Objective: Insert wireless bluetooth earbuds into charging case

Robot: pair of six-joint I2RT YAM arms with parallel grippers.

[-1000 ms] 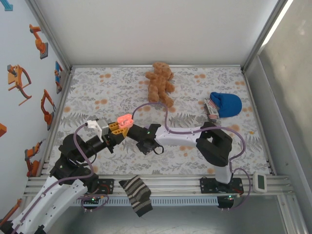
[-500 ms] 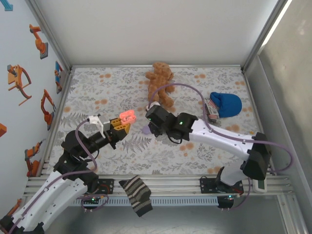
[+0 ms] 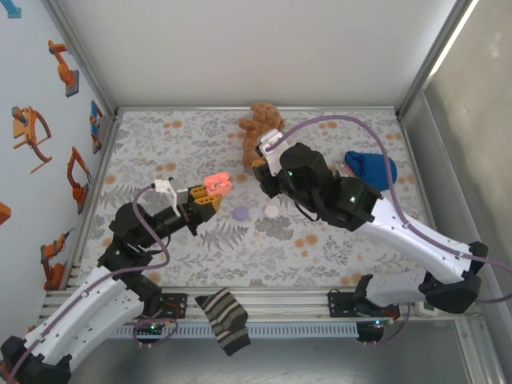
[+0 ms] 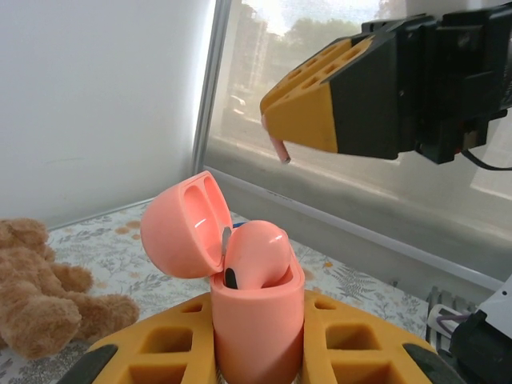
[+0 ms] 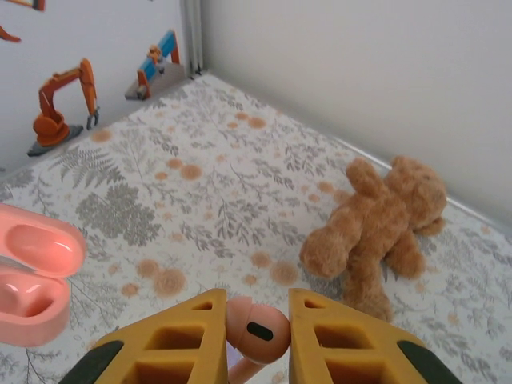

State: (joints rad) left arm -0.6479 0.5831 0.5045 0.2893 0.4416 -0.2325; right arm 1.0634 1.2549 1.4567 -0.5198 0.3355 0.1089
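Observation:
My left gripper (image 3: pixel 213 194) (image 4: pixel 258 310) is shut on the salmon-pink charging case (image 3: pixel 217 185) (image 4: pixel 256 312), held upright above the table with its lid open. One pink earbud (image 4: pixel 258 254) sits in the case. My right gripper (image 3: pixel 258 166) (image 5: pixel 256 298) hangs further right, near the teddy bear, shut on a second pink earbud (image 5: pixel 258 330). In the left wrist view that gripper (image 4: pixel 276 120) is above the case, the earbud's stem (image 4: pixel 278 149) poking out below its tips. The right wrist view has the open case (image 5: pixel 30 286) at the far left.
A brown teddy bear (image 3: pixel 260 130) (image 5: pixel 378 228) lies at the back middle. A flat purple disc (image 3: pixel 241 214) and a white disc (image 3: pixel 273 211) rest on the floral table between the grippers. A blue cap (image 3: pixel 373 170) lies at the right. A striped sock (image 3: pixel 226 320) hangs over the front rail.
My right arm has stretched out and risen toward the back, carrying the earbud from beside the left gripper to near the teddy bear. The left gripper moved the case slightly right. Both discs are uncovered.

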